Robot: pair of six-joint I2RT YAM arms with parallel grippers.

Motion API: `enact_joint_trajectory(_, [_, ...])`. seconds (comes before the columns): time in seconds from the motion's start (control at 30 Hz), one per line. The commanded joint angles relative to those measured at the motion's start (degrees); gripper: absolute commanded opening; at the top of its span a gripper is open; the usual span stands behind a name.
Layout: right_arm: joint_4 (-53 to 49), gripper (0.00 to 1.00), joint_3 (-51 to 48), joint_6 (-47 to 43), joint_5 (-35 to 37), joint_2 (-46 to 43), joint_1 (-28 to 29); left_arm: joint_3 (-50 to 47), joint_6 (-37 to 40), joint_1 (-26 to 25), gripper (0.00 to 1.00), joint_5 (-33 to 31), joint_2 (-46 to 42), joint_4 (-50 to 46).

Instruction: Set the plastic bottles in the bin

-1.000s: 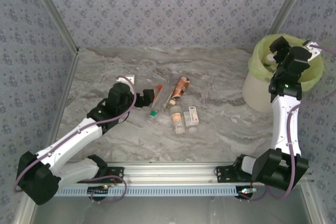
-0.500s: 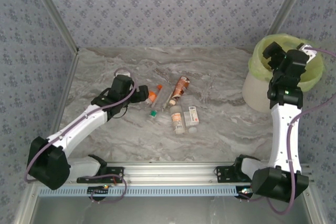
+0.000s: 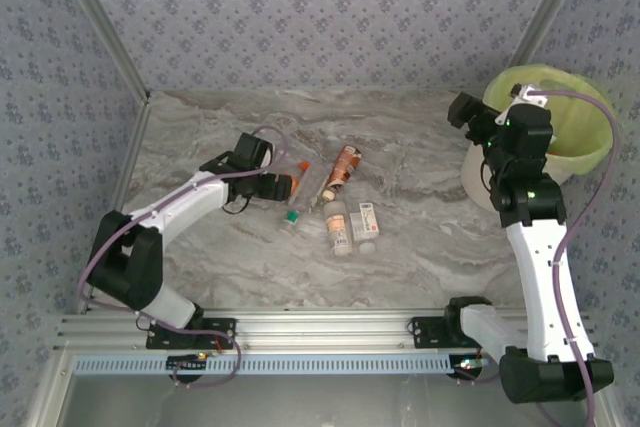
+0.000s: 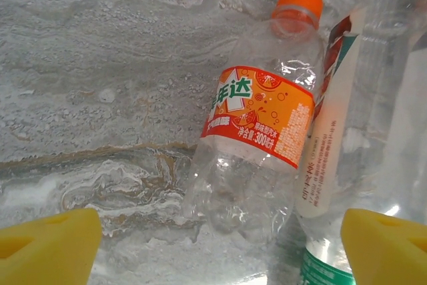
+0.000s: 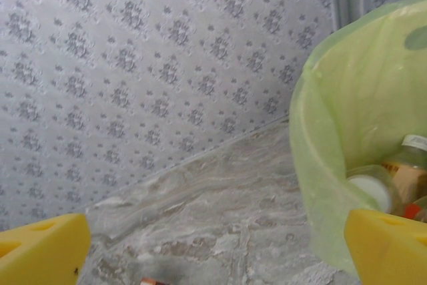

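**Top view:** The left arm has come down closer to the grey marbled bench [image 3: 430, 247] than a second ago. Its left fingers [image 3: 277, 185] now sit at the clear plastic bottle with the orange label and orange cap [image 3: 298, 177], on the left edge of the cluster of plastic bottles [image 3: 340, 222] at mid-bench. That bottle lies flat with its long axis running near to far, the cap pointing far and slightly right. The right arm has swung left, off the large round off-white bin lined with a lime-green bag [image 3: 548, 72] at the far right. The right fingers [image 3: 462, 109] now hang just left of its rim.

**Left wrist view:** The yellow left fingers [image 4: 47, 245] stand spread wide and released. The orange-label bottle [image 4: 257, 118] lies between them, untouched, with its cap away from the camera. A second clear bottle with a white label [image 4: 320, 165] lies just beside it on the right, roughly parallel.

**Right wrist view:** The right fingers [image 5: 40, 251] are spread wide and hold nothing. The bin [image 5: 327, 158] is at the right, with bottles [image 5: 373, 191] lying inside its bag.
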Motion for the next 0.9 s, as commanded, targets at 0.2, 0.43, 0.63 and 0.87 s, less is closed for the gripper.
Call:
enact_joint_trajectory(0.2, [-3.56,1.00,-0.18,-1.18,1.94,-1.51,2.84,6.94,10.43,0.43,0.84,2.33,9.02,-4.70])
enact_joint_trajectory(0.43, [-4.15,1.00,-0.62,-1.31,2.55,-1.93,3.19,10.86,12.97,0.47,0.78,3.53,15.20,-6.27])
enact_joint_trajectory(0.63, [-4.19,1.00,-0.89,-1.46,2.82,-1.93,3.28,10.98,13.06,0.51,0.75,4.91,17.12,-5.18])
enact_joint_trajectory(0.87, [-3.86,1.00,-1.37,-0.69,1.99,-1.27,3.70,9.23,13.40,0.45,0.62,4.88,17.36,-4.52])
